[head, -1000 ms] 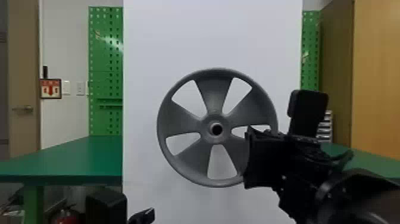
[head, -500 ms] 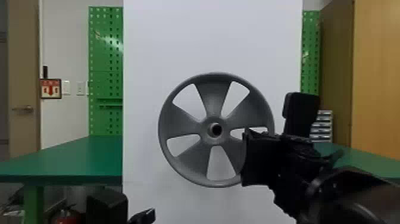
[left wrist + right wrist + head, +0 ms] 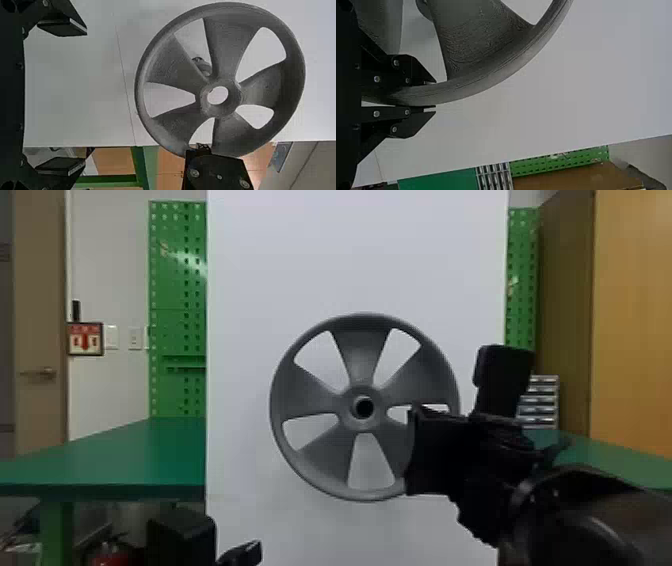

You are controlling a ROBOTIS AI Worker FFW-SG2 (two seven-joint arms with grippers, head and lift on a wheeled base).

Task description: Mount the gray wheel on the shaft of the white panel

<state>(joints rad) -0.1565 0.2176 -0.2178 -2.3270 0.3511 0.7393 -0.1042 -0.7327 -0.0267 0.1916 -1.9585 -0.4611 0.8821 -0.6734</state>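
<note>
In the head view my right gripper is at the right side of the gray wheel, which stands upright before the white panel. The right wrist view has the gripper shut on the rim of the wheel. My left gripper is low at the bottom left, away from the wheel; in the left wrist view the gripper stands open with nothing between its fingers. Through a wheel opening there, the shaft shows on the panel, offset from the hub hole.
Green tables stand to the left and right of the panel. Behind are green pegboards, a small drawer cabinet and a wooden cabinet at the right.
The right gripper has shifted slightly forward with the wheel in it, and the wheel looks a little smaller in the head view. The left arm has kept still.
</note>
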